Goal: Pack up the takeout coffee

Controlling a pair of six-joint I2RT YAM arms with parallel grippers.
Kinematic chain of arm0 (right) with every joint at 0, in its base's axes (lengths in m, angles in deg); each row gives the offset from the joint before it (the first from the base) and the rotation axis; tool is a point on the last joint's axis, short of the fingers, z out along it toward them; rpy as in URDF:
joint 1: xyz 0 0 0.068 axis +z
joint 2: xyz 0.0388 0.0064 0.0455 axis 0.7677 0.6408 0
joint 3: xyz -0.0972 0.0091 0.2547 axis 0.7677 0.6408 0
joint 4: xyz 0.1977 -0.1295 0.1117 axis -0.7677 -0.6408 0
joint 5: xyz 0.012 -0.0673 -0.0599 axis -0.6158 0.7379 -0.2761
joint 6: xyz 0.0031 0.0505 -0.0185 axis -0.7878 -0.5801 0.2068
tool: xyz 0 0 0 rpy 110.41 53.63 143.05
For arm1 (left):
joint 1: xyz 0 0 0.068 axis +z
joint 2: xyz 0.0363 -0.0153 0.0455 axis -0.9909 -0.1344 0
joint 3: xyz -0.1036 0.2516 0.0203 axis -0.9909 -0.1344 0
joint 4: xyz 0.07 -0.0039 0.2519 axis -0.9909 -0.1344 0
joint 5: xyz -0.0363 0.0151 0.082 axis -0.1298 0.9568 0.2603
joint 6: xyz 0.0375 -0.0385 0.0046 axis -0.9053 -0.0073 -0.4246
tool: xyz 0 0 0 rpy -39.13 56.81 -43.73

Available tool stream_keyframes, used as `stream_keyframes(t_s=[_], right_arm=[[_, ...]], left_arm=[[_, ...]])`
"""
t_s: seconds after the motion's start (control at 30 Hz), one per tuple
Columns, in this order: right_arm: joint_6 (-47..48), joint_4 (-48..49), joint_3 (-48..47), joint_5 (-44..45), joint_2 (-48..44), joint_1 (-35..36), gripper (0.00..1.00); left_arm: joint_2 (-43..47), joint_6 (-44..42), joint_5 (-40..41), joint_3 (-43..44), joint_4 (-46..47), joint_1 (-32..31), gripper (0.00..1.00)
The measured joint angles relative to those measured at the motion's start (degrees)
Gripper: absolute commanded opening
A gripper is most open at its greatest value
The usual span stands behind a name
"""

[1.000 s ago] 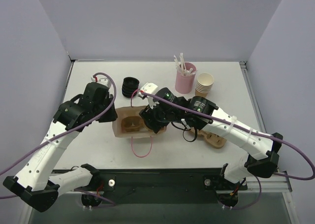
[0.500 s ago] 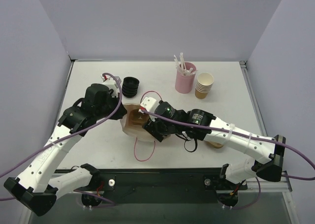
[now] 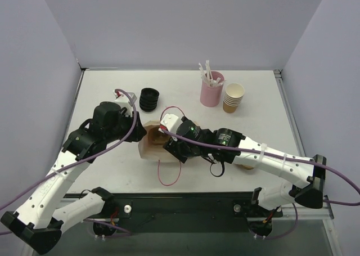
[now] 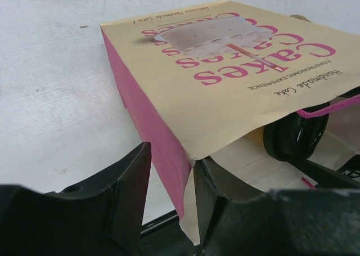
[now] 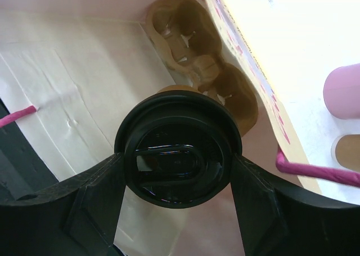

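The takeout coffee [image 5: 169, 126], a tan cup with a black lid, is held between my right gripper's [image 5: 176, 160] fingers, inside the open mouth of a cream and pink paper bag [image 5: 67, 70] printed "Cakes". A brown pulp cup carrier [image 5: 197, 59] lies deeper in the bag, just beyond the cup. In the top view my right gripper [image 3: 167, 143] reaches into the bag [image 3: 147, 150], and the cup is hidden under the wrist. My left gripper [image 4: 173, 155] is open around the bag's rim [image 4: 180, 188] at its pink side. It also shows in the top view [image 3: 136, 133].
A stack of black lids [image 3: 149, 98] stands behind the bag. A pink cup of stirrers [image 3: 211, 90] and a stack of lidless paper cups [image 3: 233, 97] stand at the back right. Another tan carrier [image 3: 247, 165] lies under the right arm. Pink bag handles [image 3: 169, 174] trail toward the front edge.
The bag has been moved a little to the right by my left gripper. My right gripper has moved with the cup deeper into the bag's mouth.
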Motion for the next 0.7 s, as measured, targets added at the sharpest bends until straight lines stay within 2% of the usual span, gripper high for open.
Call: stream_keyframes(t_s=[0.23, 0.53, 0.63, 0.7], right_arm=[[0.3, 0.5, 0.3, -0.1, 0.2, 0.1, 0.48], [1.1, 1.8, 0.5, -0.2, 2.5, 0.3, 0.47], [1.3, 2.3, 0.5, -0.2, 2.8, 0.3, 0.47], [1.5, 2.9, 0.6, -0.2, 3.0, 0.3, 0.47]], left_arm=[[4.1, 2.0, -0.7, -1.5, -3.7, 0.0, 0.47], [4.2, 3.6, -1.9, -1.8, -7.2, 0.0, 0.5], [4.2, 4.4, -2.7, -2.4, -7.3, 0.0, 0.49], [4.1, 4.9, -2.9, -3.0, -7.3, 0.0, 0.45]])
